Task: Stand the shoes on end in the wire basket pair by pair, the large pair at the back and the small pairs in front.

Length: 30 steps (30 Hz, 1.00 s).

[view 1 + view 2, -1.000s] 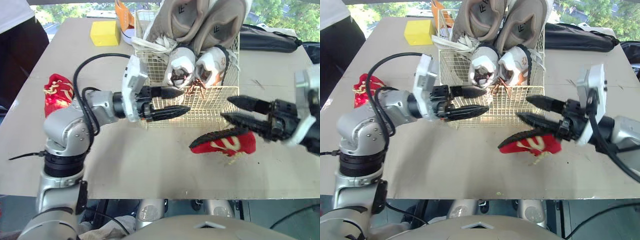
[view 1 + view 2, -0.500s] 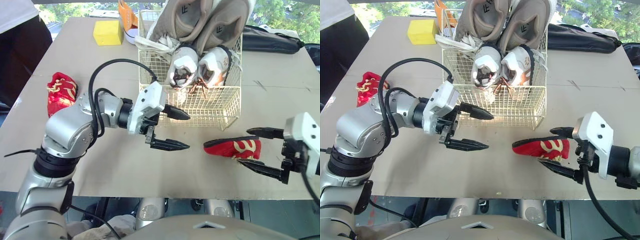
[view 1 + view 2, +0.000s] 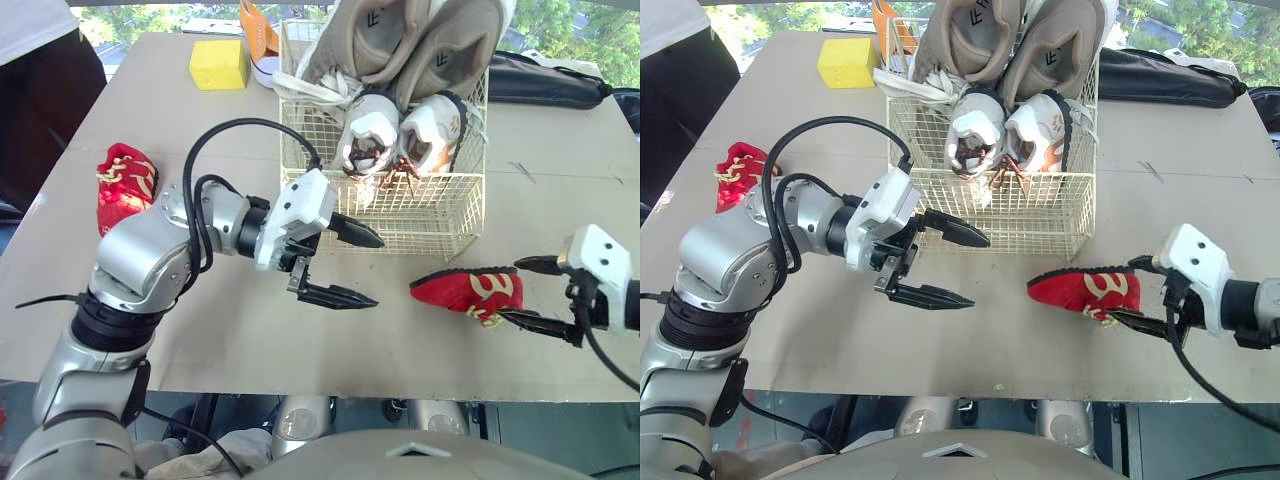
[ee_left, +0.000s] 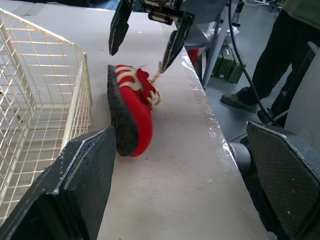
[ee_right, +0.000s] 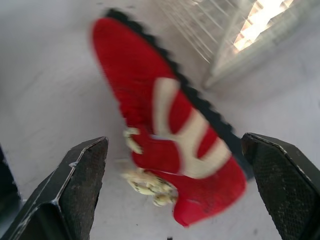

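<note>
A: Right end effector (image 3: 512,292) is hanging spread, its fingers flanking the near end of the red shoe (image 3: 460,288). I'm not seeing contact yet. The shoe is lying on its side on the surface (image 3: 250,340), just in front of the wire basket (image 3: 440,245).

B: Left end effector (image 3: 375,270) is spread too, carrying nothing, hovering just off the basket's front left corner. I'm thinking the right should be closing across the shoe's body. The loose laces (image 3: 490,315) are trailing by one finger, and pinching those is likely asking for a slip.

A: Agreed. After that it's tipping the shoe on end and lowering it into the front strip, which is looking free. The white pair (image 3: 395,135) is standing mid-basket and the large tan pair (image 3: 400,40) is leaning at the back. Left is sitting close to the approach path, so I'm suggesting it stay wide.

B: The mate, the second red shoe (image 3: 125,185), is lying well apart at the left edge.

A: The surface is looking like a flat, pale board. Farther back, a yellow block (image 3: 218,65) and an orange item (image 3: 255,30) are sitting to the left of the basket, with a black bag (image 3: 545,80) at far right.

B: A person (image 3: 40,60) is standing at the far left corner, with greenery showing beyond.
</note>
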Each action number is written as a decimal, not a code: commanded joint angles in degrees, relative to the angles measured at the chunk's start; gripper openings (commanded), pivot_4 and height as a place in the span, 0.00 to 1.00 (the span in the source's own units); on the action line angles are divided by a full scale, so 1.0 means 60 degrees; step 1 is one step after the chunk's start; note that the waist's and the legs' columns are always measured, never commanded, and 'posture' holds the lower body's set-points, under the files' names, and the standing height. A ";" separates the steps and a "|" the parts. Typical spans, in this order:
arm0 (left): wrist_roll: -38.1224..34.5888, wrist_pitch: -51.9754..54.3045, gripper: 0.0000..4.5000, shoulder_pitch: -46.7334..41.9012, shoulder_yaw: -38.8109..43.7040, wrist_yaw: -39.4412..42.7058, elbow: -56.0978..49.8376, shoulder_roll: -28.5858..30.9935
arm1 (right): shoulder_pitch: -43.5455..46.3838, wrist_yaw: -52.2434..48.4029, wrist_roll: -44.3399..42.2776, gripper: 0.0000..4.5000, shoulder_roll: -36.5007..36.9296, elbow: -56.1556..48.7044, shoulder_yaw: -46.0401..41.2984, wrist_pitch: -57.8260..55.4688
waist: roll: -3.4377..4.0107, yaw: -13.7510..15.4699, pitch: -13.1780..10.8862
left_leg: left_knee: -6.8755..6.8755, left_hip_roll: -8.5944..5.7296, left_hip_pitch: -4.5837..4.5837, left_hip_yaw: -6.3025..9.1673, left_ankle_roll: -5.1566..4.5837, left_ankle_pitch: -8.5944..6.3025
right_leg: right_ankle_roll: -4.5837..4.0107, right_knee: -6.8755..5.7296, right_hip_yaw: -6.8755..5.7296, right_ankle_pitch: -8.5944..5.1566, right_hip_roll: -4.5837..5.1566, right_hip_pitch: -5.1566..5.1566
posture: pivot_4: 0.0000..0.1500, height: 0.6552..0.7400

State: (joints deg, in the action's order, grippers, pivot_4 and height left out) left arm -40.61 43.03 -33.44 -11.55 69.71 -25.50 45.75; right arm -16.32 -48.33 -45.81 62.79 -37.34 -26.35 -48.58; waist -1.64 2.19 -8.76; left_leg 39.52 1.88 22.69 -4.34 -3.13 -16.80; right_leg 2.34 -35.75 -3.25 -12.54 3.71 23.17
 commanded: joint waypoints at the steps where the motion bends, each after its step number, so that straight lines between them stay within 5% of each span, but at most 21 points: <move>1: -0.0142 0.0067 0.99 0.0080 0.0432 -0.0242 -0.0392 0.0058 | -0.0151 0.0062 -0.0730 0.93 -0.0493 -0.0037 -0.0924 -0.0517 | 0.0001 -0.0002 0.0000 | 0.0001 0.0000 0.0001 0.0004 0.0000 0.0000 | 0.0002 -0.0001 0.0001 0.0001 0.0000 -0.0001 | 1.00 1.00; 8: -0.0150 0.0061 0.99 0.0129 0.0436 -0.0360 -0.0443 0.0020 | -0.0513 -0.0116 0.0591 0.93 -0.0442 0.0106 -0.0573 0.0120 | 0.0003 -0.0008 0.0000 | 0.0002 -0.0001 -0.0004 -0.0005 -0.0001 0.0000 | 0.0017 -0.0002 0.0000 -0.0008 -0.0001 -0.0001 | 1.00 1.00; 13: -0.0110 0.0018 0.99 0.0047 0.0379 -0.0331 -0.0340 -0.0049 | 0.0588 -0.0084 -0.0669 0.93 -0.0956 0.0725 -0.0590 -0.0602 | 0.0003 -0.0013 0.0000 | 0.0003 -0.0001 -0.0008 -0.0005 0.0000 0.0000 | 0.0002 -0.0005 -0.0002 0.0001 -0.0003 -0.0001 | 1.00 1.00; 25: -0.0145 0.0084 0.99 0.0070 0.0422 -0.0381 -0.0383 -0.0043 | 0.1555 -0.0680 0.0336 0.93 -0.0644 0.1230 0.1044 0.0067 | 0.0003 -0.0013 0.0000 | 0.0003 -0.0003 -0.0007 -0.0003 -0.0001 0.0000 | 0.0001 -0.0008 -0.0003 0.0002 -0.0003 -0.0001 | 1.00 1.00; 30: -0.0210 0.0152 0.99 0.0170 0.0503 -0.0486 -0.0506 0.0020 | 0.1016 -0.0967 0.0696 0.93 -0.0374 0.1353 0.0588 -0.0005 | 0.0003 0.0005 0.0000 | 0.0003 -0.0004 -0.0006 -0.0005 -0.0001 0.0000 | 0.0002 -0.0008 -0.0003 0.0002 -0.0002 -0.0001 | 1.00 1.00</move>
State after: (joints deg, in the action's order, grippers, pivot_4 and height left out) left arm -40.75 43.86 -32.31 -10.43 67.04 -26.58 45.61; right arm -9.44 -53.01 -42.23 59.62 -28.94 -19.71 -48.92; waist -1.62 2.22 -8.76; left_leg 39.54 1.86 22.67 -4.37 -3.14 -16.81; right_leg 2.36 -35.80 -3.27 -12.53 3.71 23.17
